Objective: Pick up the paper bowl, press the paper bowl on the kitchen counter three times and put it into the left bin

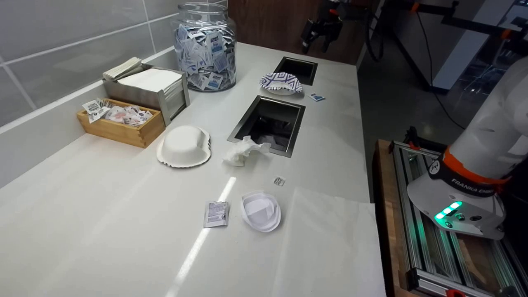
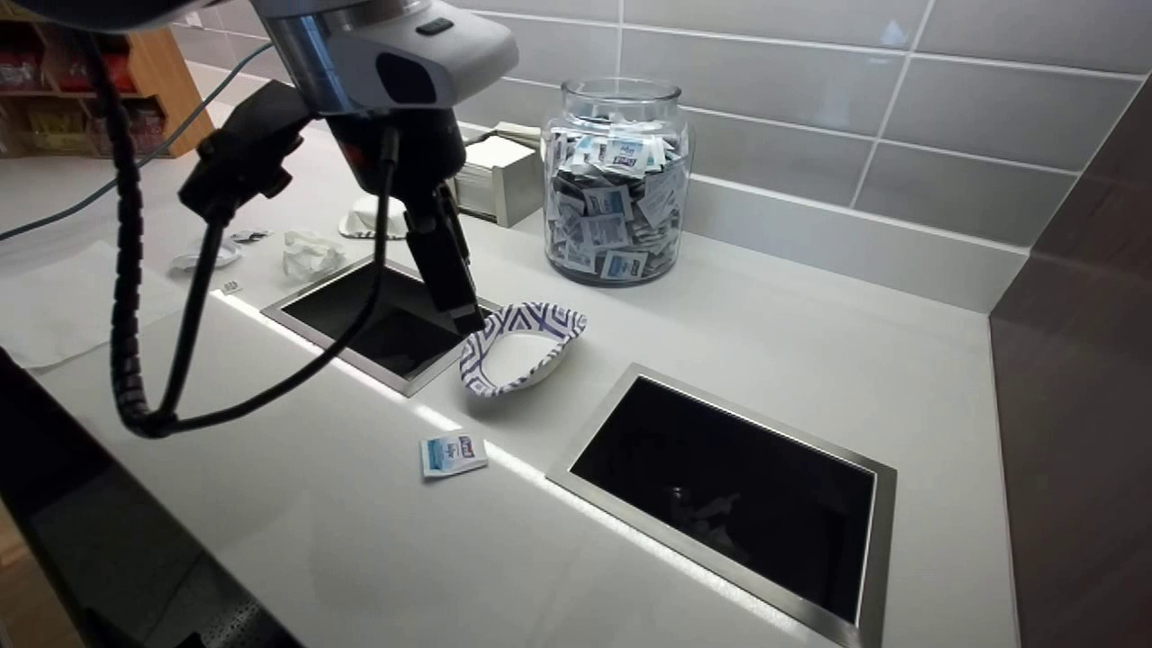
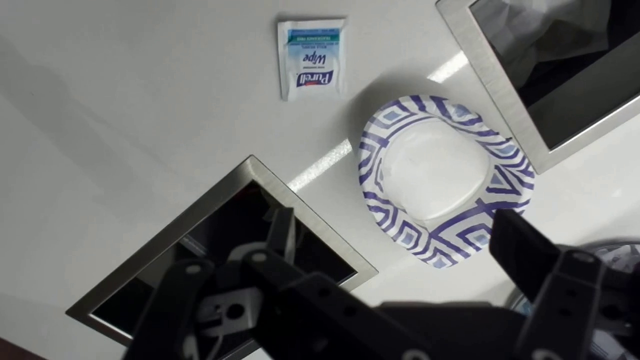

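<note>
Your claw (image 3: 395, 225) is released: in the wrist view you see its two fingers (image 3: 520, 250) standing wide apart, with the paper bowl (image 3: 435, 170) showing lower down, past the gap. In an exterior view you find the claw raised over the tabletop (image 1: 330, 165), apart from the bowl. The paper bowl, purple-patterned around its inner wall and white at the bottom, rests open side up, its rim bent out of round. It lies between a metal-framed cut-out (image 2: 346, 354) and a second cut-out (image 2: 720, 562), just beside the former; whether its rim touches that frame, you cannot tell. Near the bowl, note a wipe packet (image 3: 314, 57) lying flat, printed side up. A crumpled tissue (image 1: 246, 150) sits at the edge of the first cut-out. Along the tiled wall (image 1: 82, 37) stand a glass jar (image 1: 203, 18), a napkin holder (image 1: 142, 95) and a wooden box (image 1: 111, 132); near the box, observe an upturned white bowl (image 1: 183, 146). Farther along the tabletop lie a flat sachet (image 1: 216, 214), a pale round piece (image 1: 260, 211) whose material you cannot tell, and a paper sheet (image 1: 330, 235).
</note>
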Action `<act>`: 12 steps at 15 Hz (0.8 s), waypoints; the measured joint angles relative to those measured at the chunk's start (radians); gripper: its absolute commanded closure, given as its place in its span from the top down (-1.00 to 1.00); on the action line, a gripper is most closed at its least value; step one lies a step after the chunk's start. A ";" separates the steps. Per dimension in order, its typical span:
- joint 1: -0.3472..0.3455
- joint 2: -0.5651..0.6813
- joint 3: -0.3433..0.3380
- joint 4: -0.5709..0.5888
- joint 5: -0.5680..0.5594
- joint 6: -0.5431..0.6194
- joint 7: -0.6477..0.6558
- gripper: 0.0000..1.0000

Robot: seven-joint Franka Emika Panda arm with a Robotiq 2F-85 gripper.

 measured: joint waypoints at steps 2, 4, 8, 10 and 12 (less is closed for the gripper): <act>0.000 0.050 -0.004 0.032 -0.001 0.009 -0.029 1.00; 0.000 0.100 -0.006 0.073 -0.006 0.011 -0.052 1.00; 0.001 0.203 -0.005 0.159 -0.008 0.011 -0.101 1.00; 0.001 0.254 0.000 0.197 -0.007 0.015 -0.127 1.00; 0.001 0.300 0.008 0.232 -0.001 0.018 -0.157 1.00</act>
